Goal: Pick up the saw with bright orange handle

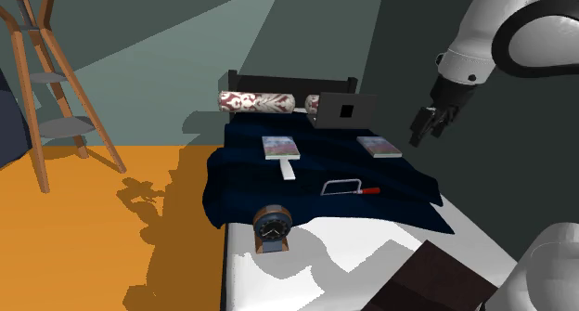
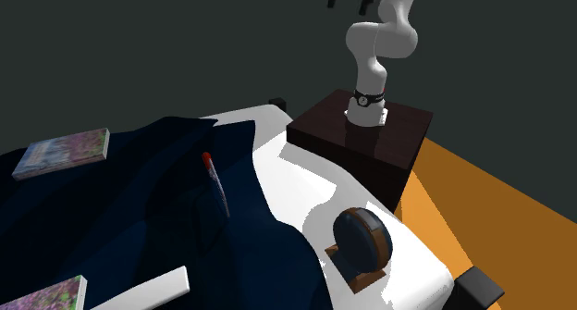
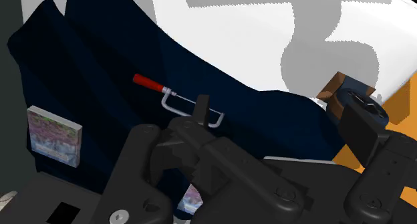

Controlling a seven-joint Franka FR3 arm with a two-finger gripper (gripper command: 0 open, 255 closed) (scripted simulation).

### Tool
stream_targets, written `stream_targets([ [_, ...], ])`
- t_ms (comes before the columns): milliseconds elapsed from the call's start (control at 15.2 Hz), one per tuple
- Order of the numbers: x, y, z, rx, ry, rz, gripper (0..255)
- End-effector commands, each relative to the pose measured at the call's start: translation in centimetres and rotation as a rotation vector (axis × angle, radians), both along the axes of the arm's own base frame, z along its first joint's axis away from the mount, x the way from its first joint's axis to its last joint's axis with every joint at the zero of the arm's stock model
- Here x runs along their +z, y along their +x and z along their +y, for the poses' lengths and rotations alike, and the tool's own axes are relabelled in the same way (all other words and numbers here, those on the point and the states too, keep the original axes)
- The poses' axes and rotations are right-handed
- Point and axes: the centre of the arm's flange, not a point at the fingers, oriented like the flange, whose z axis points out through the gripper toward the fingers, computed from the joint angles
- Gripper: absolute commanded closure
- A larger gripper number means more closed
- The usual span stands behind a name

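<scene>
The saw lies flat on the dark blue blanket near its front edge. It has a thin grey frame and a red-orange handle that points toward the shoulder view's right. In the wrist view the saw lies well beyond the hand, with its handle away from the clock. The second exterior view shows the handle sticking up from the blanket folds. My gripper hangs open and empty in the air, high above the bed and to the right of the saw in the shoulder view.
On the bed are two books, a grey laptop, a patterned bolster and a white strip. A round clock stands on the white sheet in front. A wooden step shelf stands on the orange floor.
</scene>
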Motion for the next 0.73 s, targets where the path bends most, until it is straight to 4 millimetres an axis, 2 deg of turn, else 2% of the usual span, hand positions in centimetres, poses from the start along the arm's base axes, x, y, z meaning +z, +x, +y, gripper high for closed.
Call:
stream_targets([
  [0,0.0,0.0,0.0,0.0,0.0,0.0,0],
  [660,-8.2,4.6,-9.8,0.271,-0.003,0.05,0],
])
